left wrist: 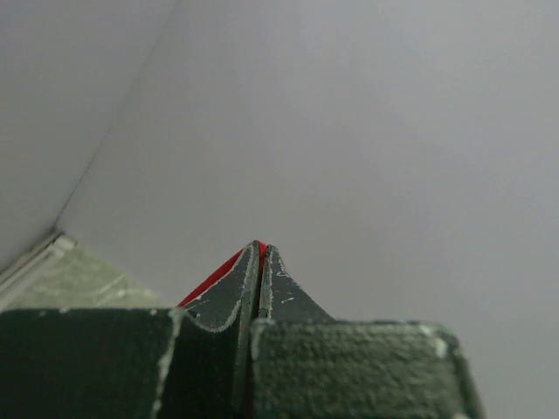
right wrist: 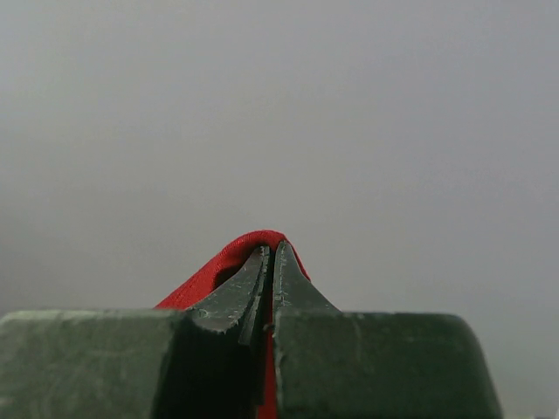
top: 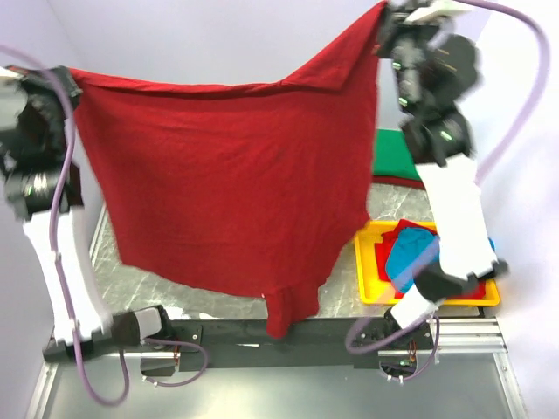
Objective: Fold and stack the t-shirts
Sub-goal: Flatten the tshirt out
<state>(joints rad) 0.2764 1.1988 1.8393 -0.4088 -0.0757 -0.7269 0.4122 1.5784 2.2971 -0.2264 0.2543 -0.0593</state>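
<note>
A dark red t-shirt (top: 227, 183) hangs spread out in the air between both arms, a sleeve dangling at the bottom near the table's front edge. My left gripper (top: 72, 77) is shut on its upper left corner; a red sliver of cloth (left wrist: 214, 278) shows between the closed fingers. My right gripper (top: 384, 10) is shut on the upper right corner, held higher; the red hem (right wrist: 236, 253) wraps over the fingertips. A green shirt (top: 397, 157) lies flat at the back right. A teal blue shirt (top: 409, 255) lies crumpled in the tray.
A yellow plastic tray (top: 369, 262) stands at the right front, holding the teal shirt and some red cloth. The marble-patterned tabletop (top: 113, 262) shows under the hanging shirt. Grey walls stand close behind and on both sides.
</note>
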